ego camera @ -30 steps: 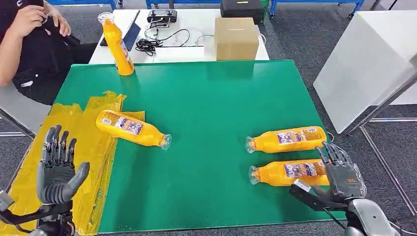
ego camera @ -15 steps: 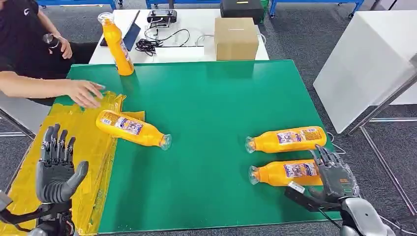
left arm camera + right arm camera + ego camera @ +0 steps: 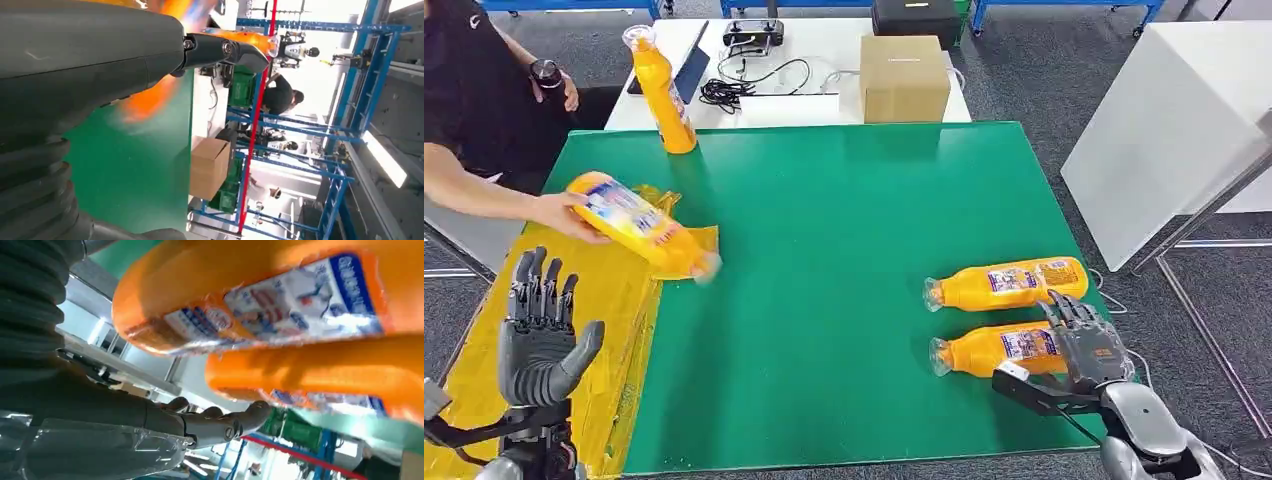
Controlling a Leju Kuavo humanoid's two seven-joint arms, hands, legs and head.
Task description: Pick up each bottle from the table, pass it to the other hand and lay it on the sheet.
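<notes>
Two orange bottles lie on the green table at the right, the far bottle (image 3: pixel 1009 283) and the near bottle (image 3: pixel 999 348). My right hand (image 3: pixel 1084 338) reaches over the near bottle's base end with its fingers spread and gripping nothing. In the right wrist view the near bottle (image 3: pixel 280 305) and the far bottle (image 3: pixel 325 375) loom close past my fingers (image 3: pixel 220 422). My left hand (image 3: pixel 542 340) stands open, fingers up, above the yellow sheet (image 3: pixel 614 300). A person's hand (image 3: pixel 559 212) holds a third bottle (image 3: pixel 639 227) tilted above the sheet. A fourth bottle (image 3: pixel 662 95) stands upright at the table's far left edge.
A cardboard box (image 3: pixel 904 77), cables and a tablet sit on the white table (image 3: pixel 814 45) behind. The person sits at the far left. A white cabinet (image 3: pixel 1169 120) stands to the right. In the left wrist view the lifted bottle (image 3: pixel 150 97) shows blurred.
The person's hand reached in, took the bottle off the sheet and lifted it left. My right hand moved down over the near bottle's base. My left hand stayed put.
</notes>
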